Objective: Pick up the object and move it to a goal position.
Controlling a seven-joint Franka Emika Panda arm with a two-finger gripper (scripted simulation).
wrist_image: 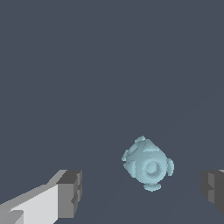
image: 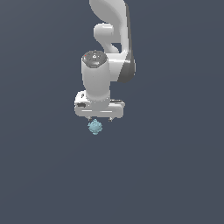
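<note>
The object (image: 95, 127) is a tiny pale teal-blue bumpy lump on the dark grey surface, just below the white gripper (image: 99, 118) in the exterior view. In the wrist view the object (wrist_image: 147, 165) lies on the surface, seen between the two grey fingertips (wrist_image: 70, 192), nearer the one at the picture's right edge. The gripper (wrist_image: 142, 190) is open and empty, with the jaws wide apart. The object is not touched by either finger.
The white arm (image: 111, 39) rises above the gripper toward the top of the exterior view. A plain dark grey surface (image: 175, 166) lies all around.
</note>
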